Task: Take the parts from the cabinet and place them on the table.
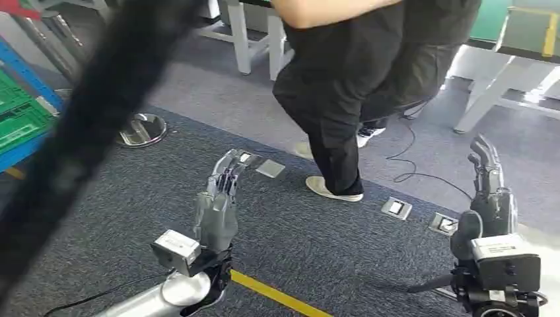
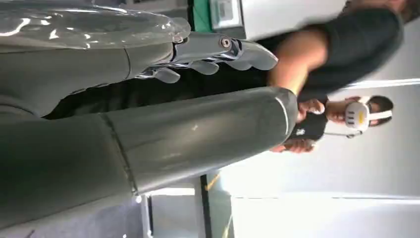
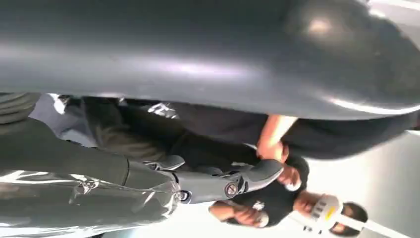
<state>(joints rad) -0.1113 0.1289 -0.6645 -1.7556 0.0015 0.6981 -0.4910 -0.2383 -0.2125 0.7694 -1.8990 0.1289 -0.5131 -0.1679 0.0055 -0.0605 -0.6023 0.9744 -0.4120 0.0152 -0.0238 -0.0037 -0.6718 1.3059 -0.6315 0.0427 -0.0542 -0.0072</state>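
Left robot hand [image 1: 216, 208]: nearest, released, fingers extended, holding nothing.
Right robot hand [image 1: 490, 191]: released, holding nothing.
Parts: none visible, location cannot be told.
Person [image 1: 350, 86]: standing ahead on carpet [image 1: 317, 244].
Progress: judged early; picking and placing remain.

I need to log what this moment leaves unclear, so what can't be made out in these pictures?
- Head view: a blurred dark shape crosses the picture's left side, hiding part of the green crate.
- Head view: the person is cut off by the top edge.
- Cabinet and parts: neither can be picked out.
- Wrist views: left hand and right hand sit close and hide much behind them; the people there are blurred.
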